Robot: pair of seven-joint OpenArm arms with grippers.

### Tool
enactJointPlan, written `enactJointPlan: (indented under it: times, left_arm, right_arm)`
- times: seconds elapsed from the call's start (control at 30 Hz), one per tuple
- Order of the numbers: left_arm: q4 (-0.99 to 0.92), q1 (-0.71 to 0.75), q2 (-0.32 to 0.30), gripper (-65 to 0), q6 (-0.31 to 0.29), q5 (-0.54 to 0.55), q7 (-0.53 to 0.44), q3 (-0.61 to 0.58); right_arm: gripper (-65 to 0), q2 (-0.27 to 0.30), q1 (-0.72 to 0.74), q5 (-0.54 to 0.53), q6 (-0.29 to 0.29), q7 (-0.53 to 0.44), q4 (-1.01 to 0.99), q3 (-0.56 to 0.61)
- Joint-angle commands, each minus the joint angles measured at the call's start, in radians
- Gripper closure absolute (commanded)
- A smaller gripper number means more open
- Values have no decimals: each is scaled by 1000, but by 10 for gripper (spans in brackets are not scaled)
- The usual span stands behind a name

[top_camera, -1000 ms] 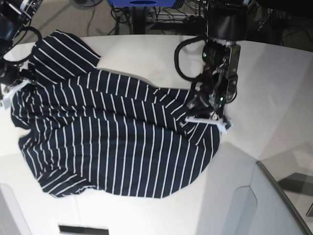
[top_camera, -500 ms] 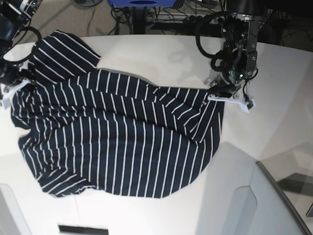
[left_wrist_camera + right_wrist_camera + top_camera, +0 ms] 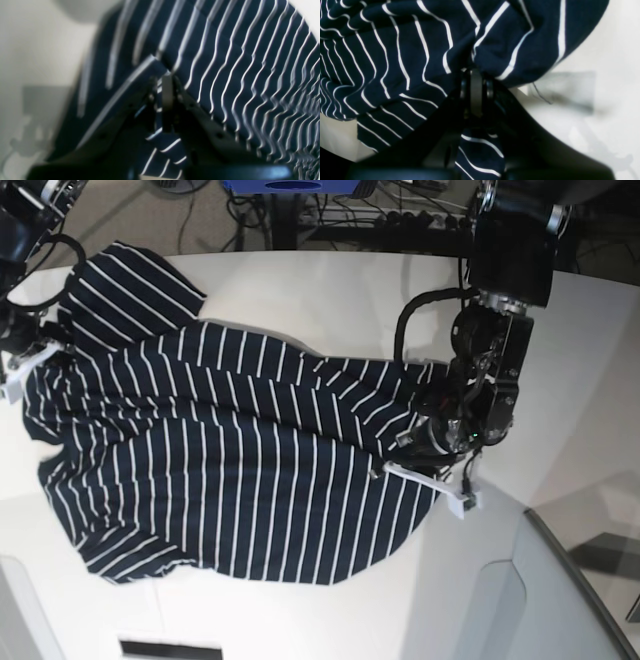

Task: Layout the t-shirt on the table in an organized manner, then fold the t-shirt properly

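since the earlier frame the left gripper (image 3: 430, 470) has been carried toward 6 o'clock empty. only the right gripper is clamped on fabric; it is at 9 o'clock. the shirt lies bunched on the counter (image 3: 300, 290). it should be pulled taut and lowered evenly.

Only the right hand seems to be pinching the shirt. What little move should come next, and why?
Probably the left hand should go down and grasp the shirt. Only the right hand is shut on the shirt, which lies rumpled with ridges across its middle on the table.
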State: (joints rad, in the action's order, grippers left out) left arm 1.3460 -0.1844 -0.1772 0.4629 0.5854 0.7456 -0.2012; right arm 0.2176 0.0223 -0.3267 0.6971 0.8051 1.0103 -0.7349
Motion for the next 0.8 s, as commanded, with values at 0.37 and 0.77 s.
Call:
enactJointPlan:
  times: [0.37,0.77]
  left_arm:
    - [-116,-142,-11,-369,153,-5,-22,-165]
    - [-176,-166,48,-367,152,-207,-22,-165]
  right_arm:
    - [0,15,6,4,1,4,9,-4]
    - [0,13,6,4,1,4,9,-4]
